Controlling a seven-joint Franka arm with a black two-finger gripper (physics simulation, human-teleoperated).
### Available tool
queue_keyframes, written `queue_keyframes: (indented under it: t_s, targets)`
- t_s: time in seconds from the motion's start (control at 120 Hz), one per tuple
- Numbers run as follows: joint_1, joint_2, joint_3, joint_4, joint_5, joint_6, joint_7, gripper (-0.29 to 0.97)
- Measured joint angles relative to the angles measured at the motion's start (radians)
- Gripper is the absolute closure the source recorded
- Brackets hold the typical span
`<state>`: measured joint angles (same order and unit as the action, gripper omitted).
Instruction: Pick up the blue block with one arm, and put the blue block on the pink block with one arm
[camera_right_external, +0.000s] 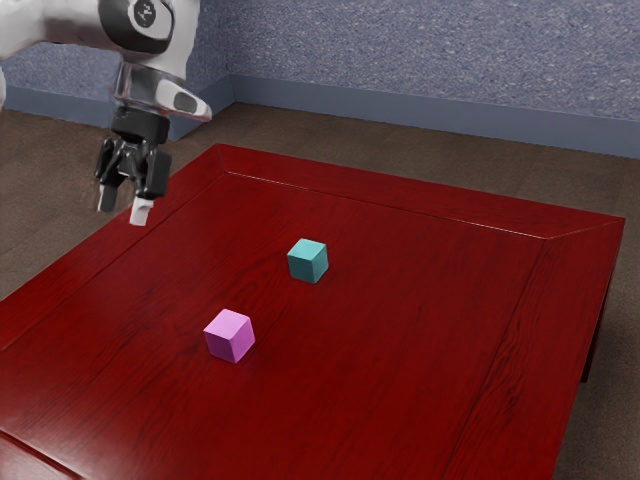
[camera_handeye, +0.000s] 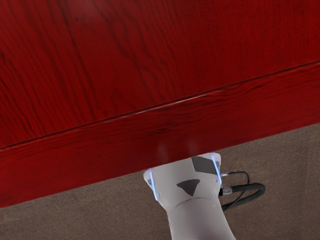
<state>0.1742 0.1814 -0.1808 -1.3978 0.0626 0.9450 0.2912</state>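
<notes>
The blue block (camera_right_external: 307, 260), teal in colour, rests near the middle of the red table (camera_right_external: 420, 380). The pink block (camera_right_external: 229, 335) lies a little nearer the front and toward the exterior view's left of it, the two apart. My gripper (camera_right_external: 125, 206) hangs high over the table's far left edge, well away from both blocks. It is open with nothing between its fingers (camera_right_external: 142, 211). In the wrist view the table's raised rim (camera_handeye: 165, 135) runs under my hand.
The table has a raised border along its far edge (camera_right_external: 400, 195) and right edge (camera_right_external: 575, 330). Brown floor (camera_right_external: 40, 190) surrounds it. In the wrist view the arm's white base (camera_handeye: 187, 197) and a black cable (camera_handeye: 247, 192) stand on the floor beside the table.
</notes>
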Motion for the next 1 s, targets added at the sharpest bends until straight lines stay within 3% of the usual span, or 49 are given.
queue_keyframes:
  t_s: [0.125, 0.267, 0.525, 0.717, 0.808, 1.0]
  targets:
    - [0.001, 0.004, -0.007, -0.042, 0.006, 0.296, 0.115, 0.0]
    - [-0.045, 0.021, -0.007, 0.037, -0.015, 0.461, -0.019, 0.0]
    - [-0.23, 0.114, -0.035, 0.035, 0.228, 0.584, -0.435, 0.0]
    - [-0.251, 0.252, -0.041, 0.093, 0.286, 0.716, -0.526, 0.0]
    - [-0.203, 0.474, -0.036, 0.32, 0.248, 0.764, -0.531, 0.0]
    - [-0.07, 0.64, -0.047, 0.427, 0.076, 0.81, -0.502, 0.0]
